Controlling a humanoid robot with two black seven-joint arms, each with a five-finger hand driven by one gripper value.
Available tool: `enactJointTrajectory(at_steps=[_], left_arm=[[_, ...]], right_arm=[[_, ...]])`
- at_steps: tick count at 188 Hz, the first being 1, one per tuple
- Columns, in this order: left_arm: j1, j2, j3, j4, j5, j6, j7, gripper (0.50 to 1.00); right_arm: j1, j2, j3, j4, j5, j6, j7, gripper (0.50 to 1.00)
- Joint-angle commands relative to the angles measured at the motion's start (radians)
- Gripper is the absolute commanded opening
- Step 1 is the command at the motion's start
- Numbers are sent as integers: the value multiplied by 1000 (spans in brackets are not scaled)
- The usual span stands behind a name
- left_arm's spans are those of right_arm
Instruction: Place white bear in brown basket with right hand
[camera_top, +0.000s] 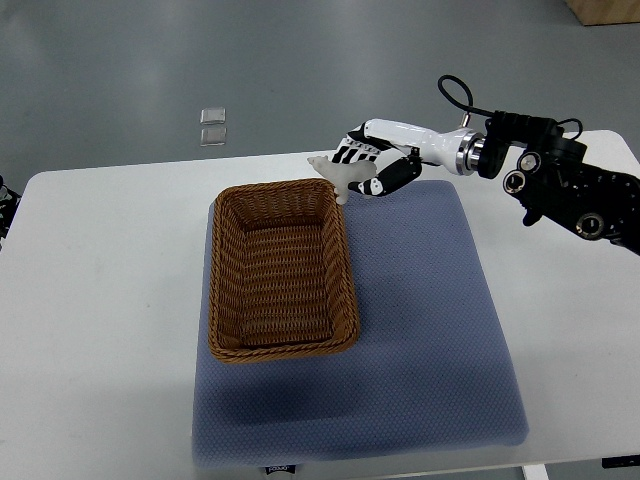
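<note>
A small white bear (338, 176) hangs in the air just above the far right corner of the brown wicker basket (345, 290). My right hand (372, 166) is shut on it, fingers curled around its body, with the arm reaching in from the right edge. The basket stands on the left part of a blue-grey mat (430, 310) and nothing lies inside it. Only a sliver of the left arm (6, 205) shows at the left edge; its hand is out of view.
The white table (100, 330) carries the mat and basket. Two small clear squares (212, 124) lie on the grey floor beyond the table's far edge. A cardboard box corner (605, 10) shows at top right.
</note>
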Motion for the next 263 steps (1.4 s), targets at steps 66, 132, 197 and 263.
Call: enactJointTrajectory(at_steps=[66, 132, 197, 263], left_arm=[[-1, 0, -1, 0, 0, 1, 2, 1000], [-3, 0, -1, 0, 0, 1, 0, 1000], [-3, 0, -1, 0, 0, 1, 2, 1000], [-3, 0, -1, 0, 0, 1, 2, 1000]], right_arm=[[-17, 149, -126, -18, -26, -101, -2, 500], [-47, 169, -127, -20, -27, -133, -2, 695], [-47, 144, -107, -21, 48, -154, -1, 901], [-76, 88, 29, -40, 401, -71, -101, 921]])
